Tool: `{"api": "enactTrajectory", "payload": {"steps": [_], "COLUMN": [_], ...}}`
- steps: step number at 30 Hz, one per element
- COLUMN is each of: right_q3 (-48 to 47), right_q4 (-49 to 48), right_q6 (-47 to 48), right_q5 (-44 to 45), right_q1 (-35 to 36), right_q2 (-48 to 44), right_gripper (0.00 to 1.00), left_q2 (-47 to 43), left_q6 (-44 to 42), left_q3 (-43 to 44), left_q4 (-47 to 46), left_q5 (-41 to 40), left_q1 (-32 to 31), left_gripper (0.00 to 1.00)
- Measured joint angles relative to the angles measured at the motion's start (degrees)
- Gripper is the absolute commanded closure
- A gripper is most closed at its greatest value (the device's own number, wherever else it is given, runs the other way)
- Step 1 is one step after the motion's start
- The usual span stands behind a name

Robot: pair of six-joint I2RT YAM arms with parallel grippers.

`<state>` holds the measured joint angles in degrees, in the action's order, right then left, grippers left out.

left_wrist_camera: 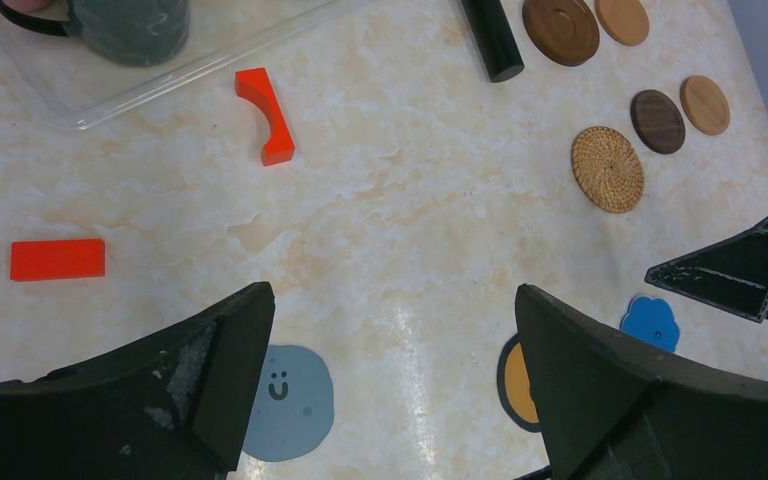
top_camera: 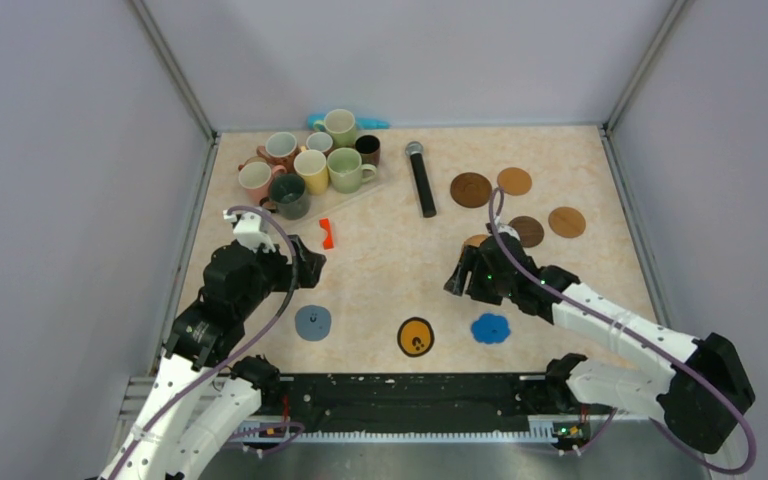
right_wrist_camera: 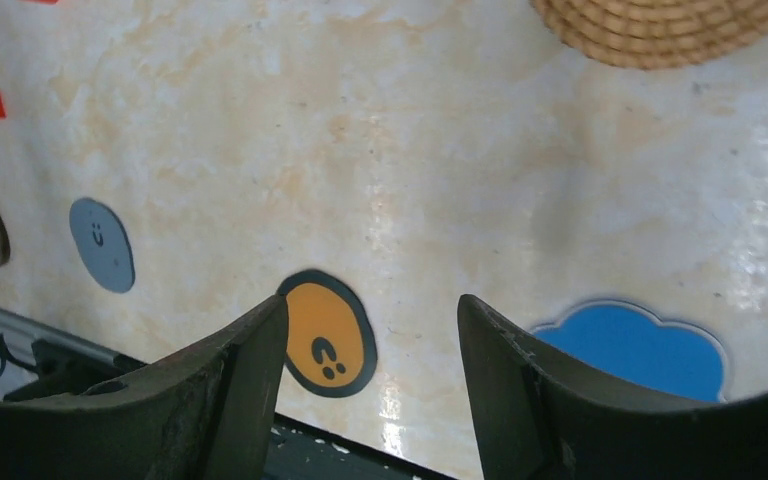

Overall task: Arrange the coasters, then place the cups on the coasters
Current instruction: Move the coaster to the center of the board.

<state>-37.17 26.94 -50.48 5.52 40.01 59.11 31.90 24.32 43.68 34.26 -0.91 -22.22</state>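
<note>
Near row of coasters laid out, both hands empty

We see the left hand spread wide and the right hand narrower, nothing between its jaws, hovering near the woven coaster. We judge that coaster light, stiff and rough, lying flat on the worktop, so we would pinch across its rim. The cups, clustered far left, look smooth and breakable

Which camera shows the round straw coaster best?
The left wrist view: the whole woven coaster shows, weave clear. The right wrist view cuts it off at its top edge; the top view shows just a sliver.
</note>
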Motion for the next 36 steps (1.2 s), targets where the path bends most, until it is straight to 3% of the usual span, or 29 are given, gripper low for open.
{"api": "enactTrajectory", "payload": {"steps": [7, 14, 23, 36], "right_q3": [-0.7, -2.3, -5.7, -37.2], "right_q4": [-10.8, -15.1, -29.6, -40.7], "right_q6": [7.3, 9.9, 6.6, 3.5], "right_q5": [-5.4, -7.2, -12.4, -17.7], "right_q1": [5.3, 6.4, 11.0, 18.1], "right_q2": [8.3, 13.8, 24.3, 56.0], "right_gripper": [0.38, 0.38, 0.42, 0.47], "left_q2": [0.2, 0.2, -2.5, -10.3], "left_q6": [0.0, 0.0, 0.2, 3.2], "left_q3": [0.0, 0.0, 0.0, 0.2], "left_q4": [0.0, 0.0, 1.8, 4.8], "left_q5": [0.0, -0.2, -8.0, -28.1], "left_q1": [0.0, 0.0, 0.0, 0.0], "left_gripper": [0.04, 0.06, 0.03, 0.02]}}
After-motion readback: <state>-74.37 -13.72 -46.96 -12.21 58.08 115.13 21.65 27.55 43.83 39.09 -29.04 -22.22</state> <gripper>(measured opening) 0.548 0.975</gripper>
